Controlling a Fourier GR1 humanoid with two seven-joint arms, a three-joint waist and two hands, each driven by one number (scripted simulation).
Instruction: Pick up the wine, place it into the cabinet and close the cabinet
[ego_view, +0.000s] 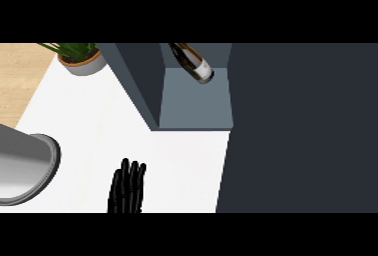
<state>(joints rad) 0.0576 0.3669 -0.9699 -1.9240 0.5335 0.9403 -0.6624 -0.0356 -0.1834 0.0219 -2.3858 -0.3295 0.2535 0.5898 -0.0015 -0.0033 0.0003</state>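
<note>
Left robot hand (127, 186) rests low on the white desk (170, 160), fingers straight, grasping nothing. Beyond, the wine (193, 62) lies tilted inside the open cabinet (196, 105), base toward us. A potted plant (80, 56) stands far left, a dark door panel (303, 125) far right.

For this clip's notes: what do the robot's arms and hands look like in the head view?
Only one hand shows: the left hand, at the lower edge of the view, over the white counter top. It is plain matt black all over, with slim, long fingers. No forearm, cable, sleeve or marking shows. The right hand is out of view.
</note>
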